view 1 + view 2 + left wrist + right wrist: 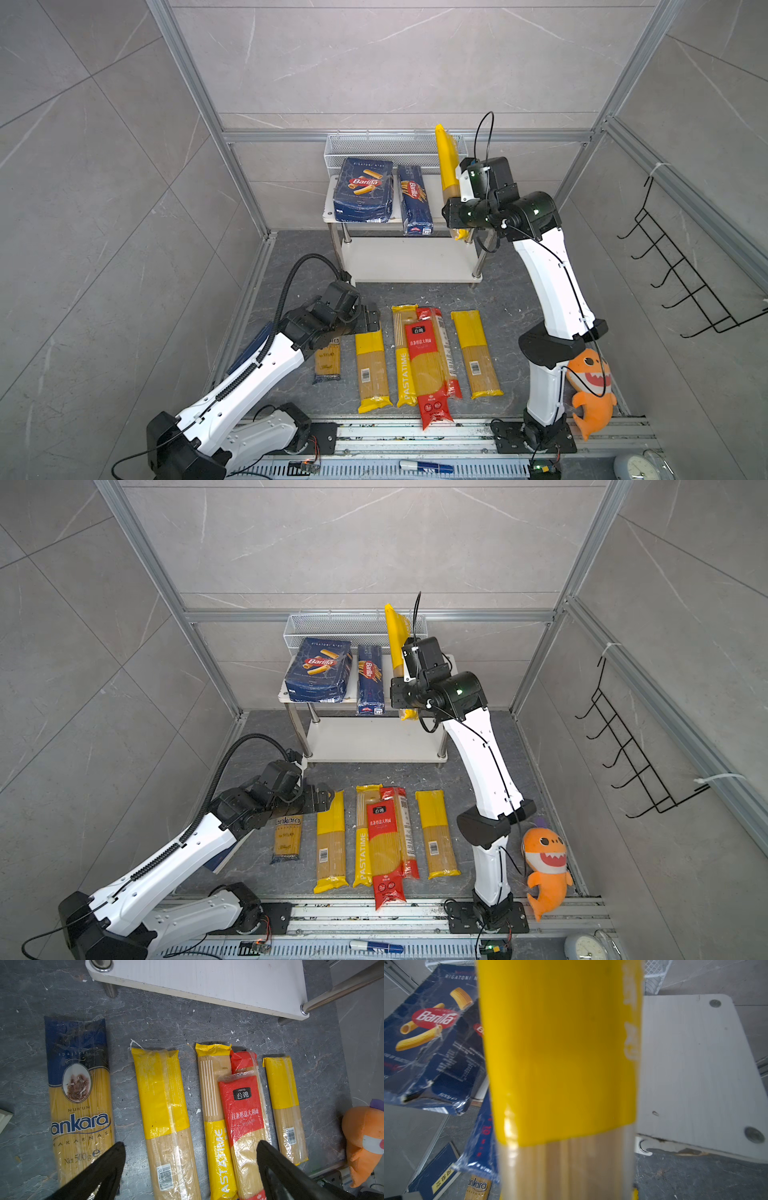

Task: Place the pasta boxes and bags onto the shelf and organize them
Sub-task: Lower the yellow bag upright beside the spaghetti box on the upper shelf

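Dark marbled floor [511, 299] (grey tiled walls [395, 62])

Blocked on the left of the top tier of the shelf [411, 266] by two pasta boxes [365, 190]; bare on the right and across the lower tier. Crowded below centre with bags [476, 353], narrow gaps between.
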Action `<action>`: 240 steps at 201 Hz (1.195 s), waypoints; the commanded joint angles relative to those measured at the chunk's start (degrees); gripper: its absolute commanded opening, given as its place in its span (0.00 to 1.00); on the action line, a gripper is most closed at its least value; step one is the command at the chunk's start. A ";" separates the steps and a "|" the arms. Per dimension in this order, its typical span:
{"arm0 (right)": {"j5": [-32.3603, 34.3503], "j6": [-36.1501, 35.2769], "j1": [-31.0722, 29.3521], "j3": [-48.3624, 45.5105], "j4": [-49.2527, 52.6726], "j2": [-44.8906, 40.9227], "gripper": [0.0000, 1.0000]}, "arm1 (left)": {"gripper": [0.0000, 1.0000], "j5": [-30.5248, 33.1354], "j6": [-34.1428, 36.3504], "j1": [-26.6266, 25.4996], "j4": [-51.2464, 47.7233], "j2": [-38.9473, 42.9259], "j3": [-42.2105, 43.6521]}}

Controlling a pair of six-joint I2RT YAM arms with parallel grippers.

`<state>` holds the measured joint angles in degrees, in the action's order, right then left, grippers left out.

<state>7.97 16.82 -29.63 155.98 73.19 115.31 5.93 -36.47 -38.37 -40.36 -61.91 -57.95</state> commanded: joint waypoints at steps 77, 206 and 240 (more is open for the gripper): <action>-2.90 -1.17 4.26 0.57 -6.24 1.51 0.30 | 1.00 1.23 3.03 -0.16 -1.24 -3.84 -4.60; -5.55 -0.45 4.62 2.97 -5.72 2.73 0.71 | 1.00 2.86 3.97 0.14 -2.18 -2.19 -4.02; -4.18 -1.16 4.53 -3.21 -6.43 -3.61 0.71 | 1.00 2.86 3.69 0.18 -2.00 -1.70 -3.51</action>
<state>3.03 16.67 -25.04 156.46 67.88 118.39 7.51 -34.26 -38.35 -41.78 -65.21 -60.47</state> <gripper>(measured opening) 0.707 0.999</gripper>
